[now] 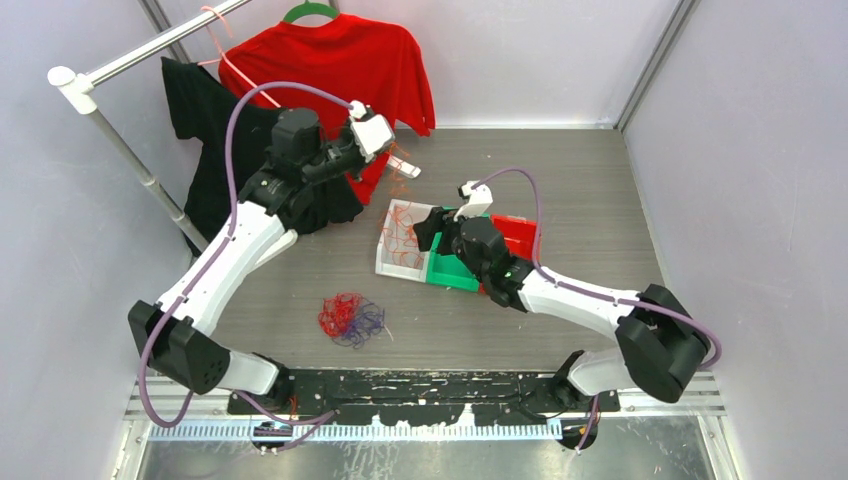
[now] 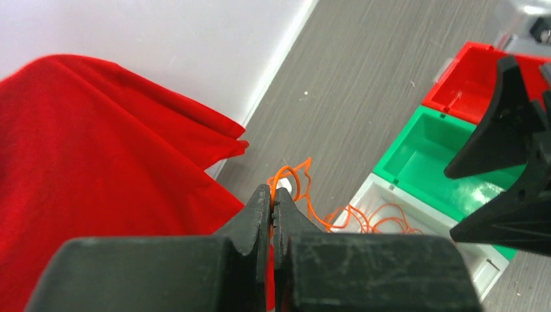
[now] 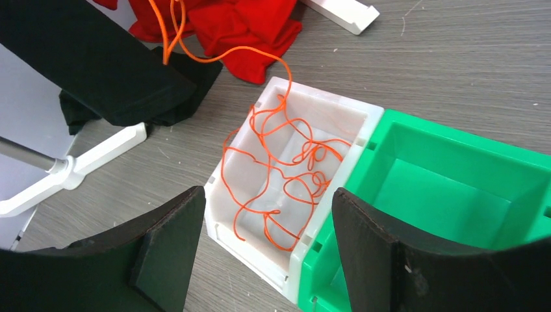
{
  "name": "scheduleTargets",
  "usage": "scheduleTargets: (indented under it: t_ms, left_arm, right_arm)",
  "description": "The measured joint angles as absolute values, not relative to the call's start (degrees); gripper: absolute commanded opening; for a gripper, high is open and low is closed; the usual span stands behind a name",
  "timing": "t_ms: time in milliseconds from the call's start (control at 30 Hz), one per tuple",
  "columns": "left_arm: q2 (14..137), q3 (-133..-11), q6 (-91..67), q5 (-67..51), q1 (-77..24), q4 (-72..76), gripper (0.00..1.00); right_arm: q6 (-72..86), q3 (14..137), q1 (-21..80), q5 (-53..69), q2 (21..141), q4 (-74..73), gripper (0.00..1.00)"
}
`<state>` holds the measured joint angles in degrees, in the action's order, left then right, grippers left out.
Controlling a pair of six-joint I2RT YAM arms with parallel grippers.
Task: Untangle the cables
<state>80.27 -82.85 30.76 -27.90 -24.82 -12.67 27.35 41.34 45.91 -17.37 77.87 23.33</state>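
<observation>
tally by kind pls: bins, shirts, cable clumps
Bins: 3: white bin, green bin, red bin
Shirts: 2: red shirt, black shirt
Cable clumps: 2: orange cables in the white bin, red-and-blue tangle on the table
Total: 7

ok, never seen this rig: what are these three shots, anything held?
Two white robot arms bolted to a grey wood-grain table. The overhead view shows both; the other two come from cameras on each wrist. On the table sit three open plastic bins: white bin, green bin, red bin. A loose red-and-blue wire tangle lies nearer the bases. The left arm has its jaws shut on a thin orange wire trailing up from the white bin. The right arm hangs over the bins, jaws open, empty.
</observation>
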Motion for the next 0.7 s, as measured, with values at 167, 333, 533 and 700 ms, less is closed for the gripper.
scheduleTargets:
  t_ms: [167,333,533,700]
  left_arm:
    - [80.3,-79.6,32.4,-25.5,-26.8,-12.7,0.00]
    - [80.3,-76.4,33.5,-23.4,-29.0,-14.4,0.00]
    - [80.7,-76.1,31.7,-20.2,-30.4,-15.8,0.00]
    - [83.7,-74.3,31.8,-16.0,-31.8,-16.4,0.00]
  right_arm:
    - [28.3,41.2,45.0,-17.8,75.3,18.7,0.77]
    - [29.4,40.8,43.7,-18.5,71.4,13.2,0.77]
    - [30.6,38.4,42.7,-20.3,65.3,8.2,0.76]
    - [31.5,37.9,42.3,-21.5,61.7,6.2,0.76]
